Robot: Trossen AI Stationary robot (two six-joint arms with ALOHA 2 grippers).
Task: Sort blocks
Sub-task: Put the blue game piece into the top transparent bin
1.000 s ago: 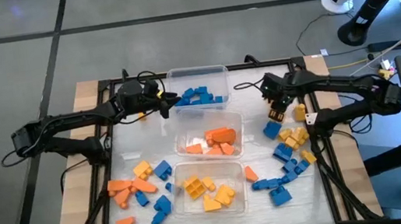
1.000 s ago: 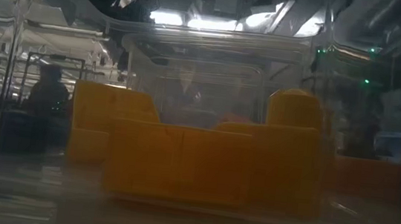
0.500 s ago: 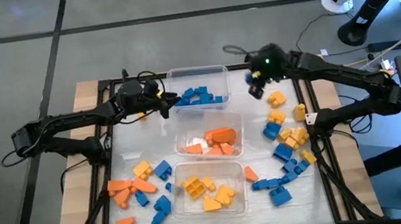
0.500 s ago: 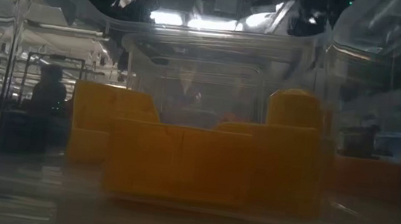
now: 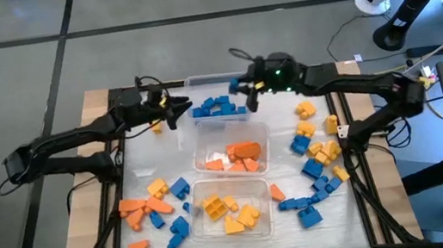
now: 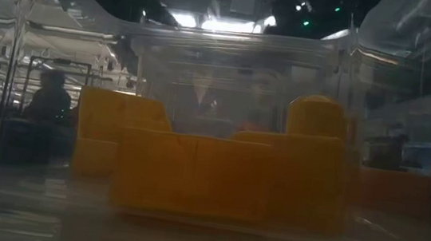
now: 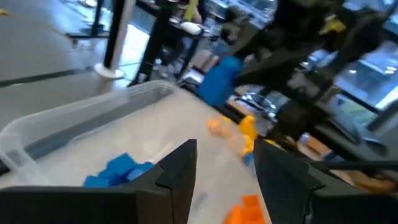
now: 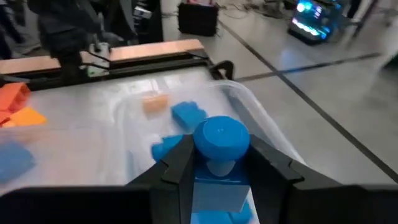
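Observation:
Blue, orange and yellow blocks lie in loose groups on the table's left (image 5: 157, 207) and right (image 5: 318, 158). Three clear tubs stand in a row down the middle: the far tub (image 5: 221, 107) holds blue blocks, the middle tub (image 5: 233, 155) orange ones, the near tub (image 5: 229, 208) yellow ones. My right gripper (image 5: 244, 86) is above the far tub's right end, shut on a blue block (image 8: 219, 140). My left gripper (image 5: 173, 112) stands open just left of the far tub with nothing between its fingers (image 7: 180, 171). My right gripper pinches the blue block by its two opposite sides (image 8: 214, 186) between its two fingers. The block's round stud (image 8: 221, 134) stands out past the fingertips. The fingers reach nearly level from the table's right side. The block is lifted clear, above the far tub.
The low view looks through the near tub's clear wall at yellow blocks (image 6: 226, 170). A dark frame (image 5: 114, 100) borders the table. A lone orange block (image 5: 276, 192) lies right of the near tub. People show in the room beyond.
My right gripper has risen from the loose blocks at the table's right and swung toward the far left, over the far tub, carrying the blue block. It has tipped from pointing down to nearly level. My left gripper has risen slightly.

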